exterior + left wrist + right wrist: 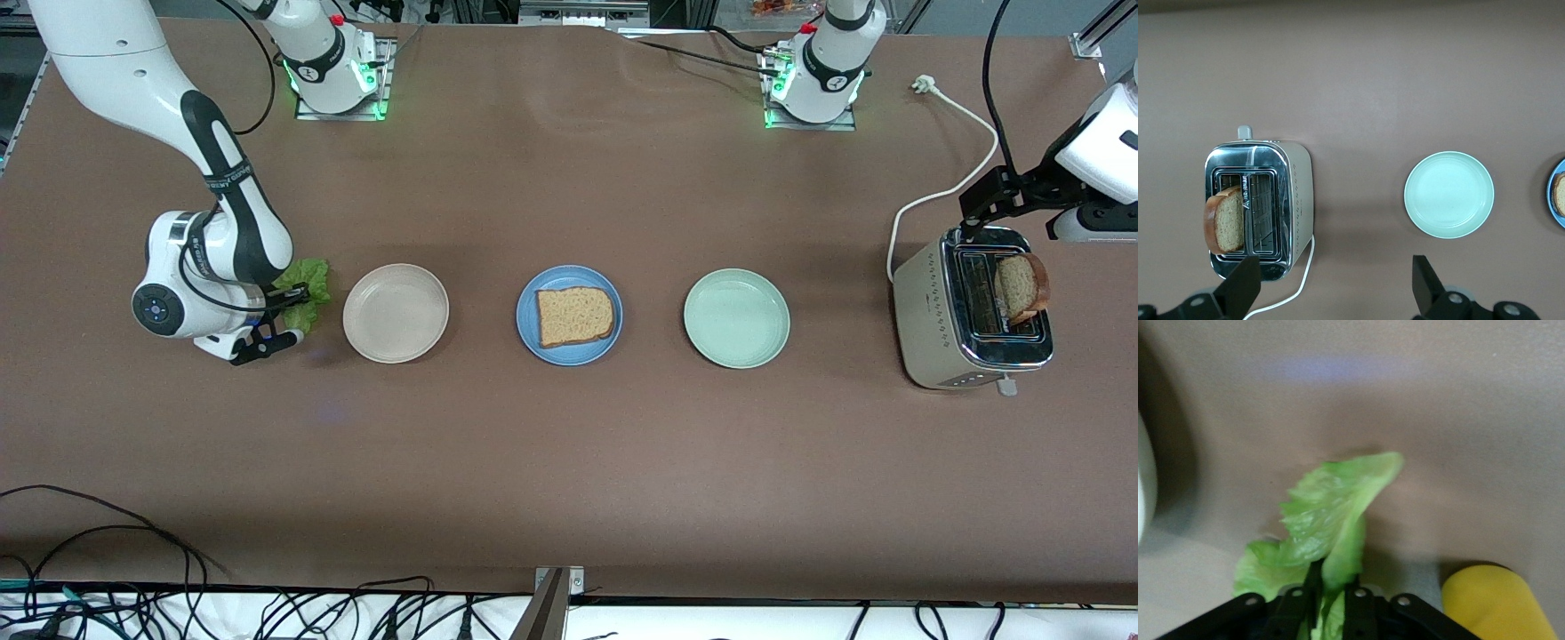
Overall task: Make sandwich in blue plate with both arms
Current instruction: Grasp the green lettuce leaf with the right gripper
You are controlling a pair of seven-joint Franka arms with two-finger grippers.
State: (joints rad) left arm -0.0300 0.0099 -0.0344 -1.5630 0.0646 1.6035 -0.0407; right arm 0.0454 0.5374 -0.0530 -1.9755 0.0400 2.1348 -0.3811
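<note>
Most of the lettuce leaf [305,286] is hidden under the right arm's wrist in the front view; only a ruffled green edge peeks out beside the beige plate [396,313], toward the right arm's end of the table. The right wrist view shows the right gripper [1325,597] pinching the leaf [1328,520] between fingers drawn close together. A yellow thing [1495,603] sits near it, cut off by the picture's edge, and I cannot tell what it is. The left gripper [1335,287] hangs over the toaster [969,311] with its fingers spread wide, holding nothing. There are three plates in a row: beige, blue and mint-green [736,318]. There are two bread slices: one lies flat on the blue plate [569,348], and the other bread slice [1022,286] sticks up out of a toaster slot.
</note>
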